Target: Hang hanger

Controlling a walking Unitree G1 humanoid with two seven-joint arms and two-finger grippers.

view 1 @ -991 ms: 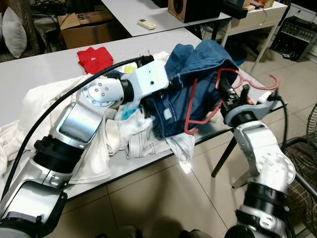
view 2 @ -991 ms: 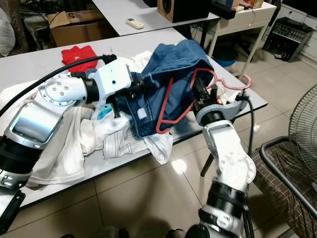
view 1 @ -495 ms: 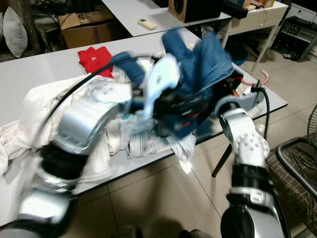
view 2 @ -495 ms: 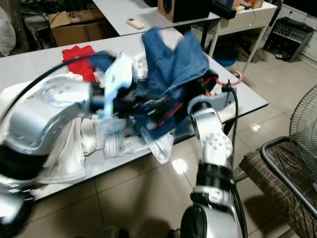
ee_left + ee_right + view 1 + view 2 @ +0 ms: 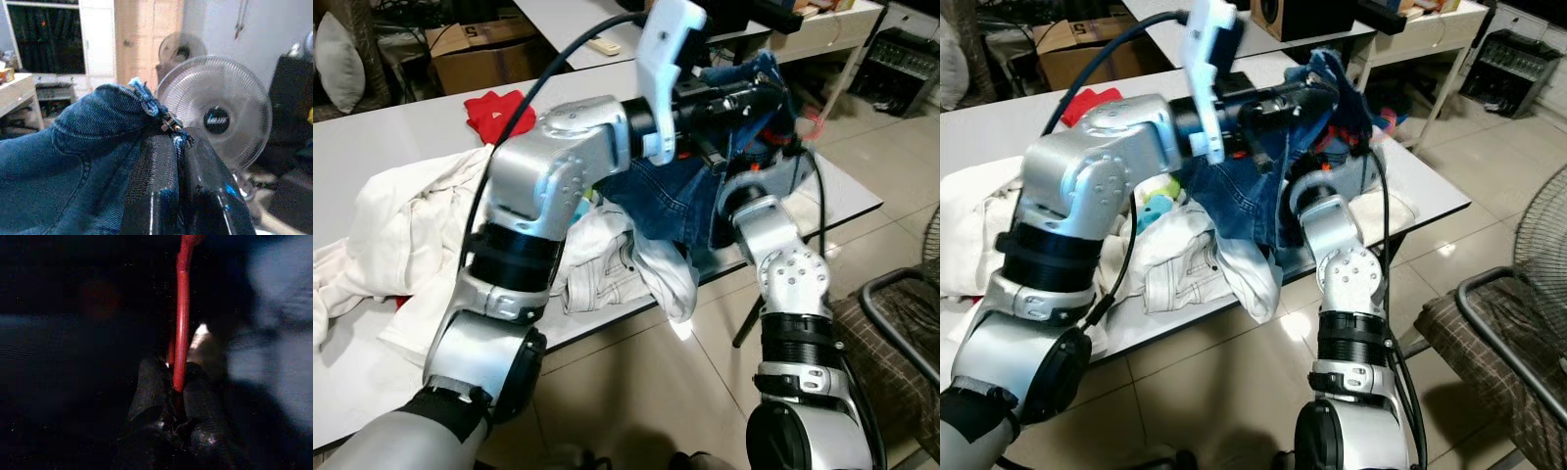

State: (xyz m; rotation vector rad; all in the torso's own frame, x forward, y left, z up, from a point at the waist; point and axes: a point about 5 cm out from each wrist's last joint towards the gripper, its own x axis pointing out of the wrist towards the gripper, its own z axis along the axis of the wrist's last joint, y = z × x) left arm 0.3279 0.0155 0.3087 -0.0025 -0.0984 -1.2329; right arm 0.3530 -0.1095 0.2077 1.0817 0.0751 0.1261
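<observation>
My left gripper [image 5: 177, 147] is raised above the white table [image 5: 372, 137] and is shut on the waistband of the blue jeans [image 5: 680, 196]. The jeans hang down from it over the table's right part. My right gripper [image 5: 171, 382] is shut on the thin red hanger [image 5: 182, 323]. In the eye views the right arm [image 5: 778, 255] reaches up under and behind the hanging jeans, which hide most of the hanger. A blurred pink-red bit of the hanger [image 5: 1386, 122] shows to the right of the denim.
A heap of white clothes [image 5: 421, 215] covers the table's left and middle, with a red garment [image 5: 494, 113] behind it. A cardboard box [image 5: 475, 54] and a second table stand beyond. A dark chair [image 5: 901, 323] is at my right, and a standing fan [image 5: 215, 110] is further off.
My left arm has swung up and lifted the jeans off the table. My right gripper has carried the hanger in under the jeans, so most of the hanger is now covered.
</observation>
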